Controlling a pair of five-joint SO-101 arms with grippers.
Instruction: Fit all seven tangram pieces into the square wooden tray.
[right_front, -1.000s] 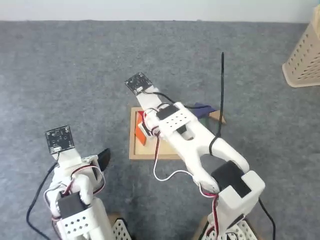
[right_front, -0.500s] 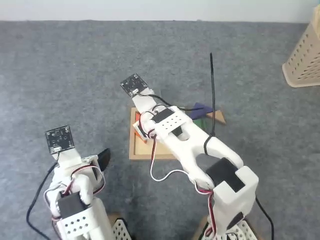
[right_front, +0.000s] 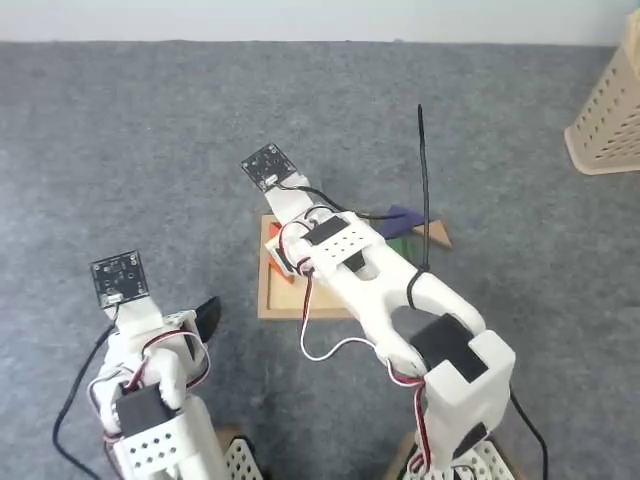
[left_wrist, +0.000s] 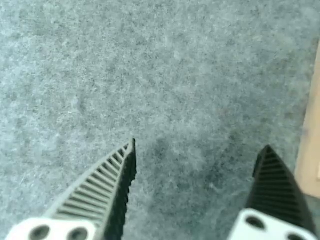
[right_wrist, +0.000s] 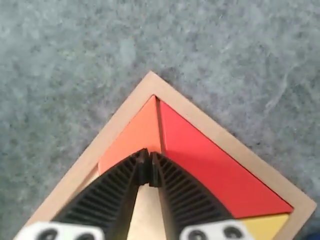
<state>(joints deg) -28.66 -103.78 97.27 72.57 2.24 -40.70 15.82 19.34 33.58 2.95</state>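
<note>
The square wooden tray (right_front: 270, 300) lies on the grey carpet at mid-table, and my right arm leans over it. In the right wrist view an orange piece (right_wrist: 131, 139) and a red triangle (right_wrist: 202, 162) fill a corner of the tray (right_wrist: 153, 78), with a yellow piece (right_wrist: 265, 223) beside the red one. My right gripper (right_wrist: 149, 159) is shut with nothing in it, its tips on the seam between orange and red. A blue piece (right_front: 405, 214), a green piece (right_front: 400, 244) and a tan triangle (right_front: 439, 236) lie at the tray's far right. My left gripper (left_wrist: 199, 150) hangs open over bare carpet.
A beige perforated basket (right_front: 608, 110) stands at the far right edge. A black cable (right_front: 421, 170) rises behind the right arm. The tray's wooden edge (left_wrist: 310, 150) lies close beside my left gripper. Open carpet spreads to the left and back.
My right arm has swung a little to the left over the tray's left side, covering more of the orange piece. The left arm has stayed still.
</note>
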